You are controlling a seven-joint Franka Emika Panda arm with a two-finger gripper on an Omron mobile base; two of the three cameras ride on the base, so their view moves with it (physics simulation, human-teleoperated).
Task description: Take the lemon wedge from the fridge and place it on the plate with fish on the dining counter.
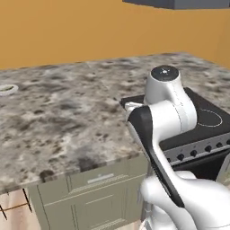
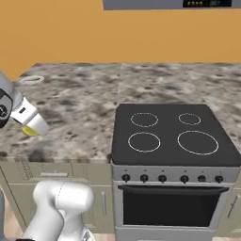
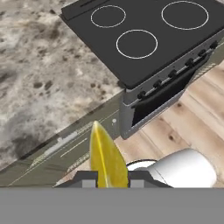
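Hand view: 1 lemon wedge (image 3: 106, 159), 3 burner rings.

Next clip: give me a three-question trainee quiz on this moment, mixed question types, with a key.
1. True or false: the gripper is shut on the lemon wedge.
2. The wedge is now: A) on the plate; B) over the near edge of the counter; C) on the cooktop.
3. Fill in: in the right base view, the plate lies toward the counter's far ____ corner.

Key
1. True: the yellow wedge sits between the fingertips.
2. B: it hangs above the counter's near edge, beside the cooktop.
3. Left.
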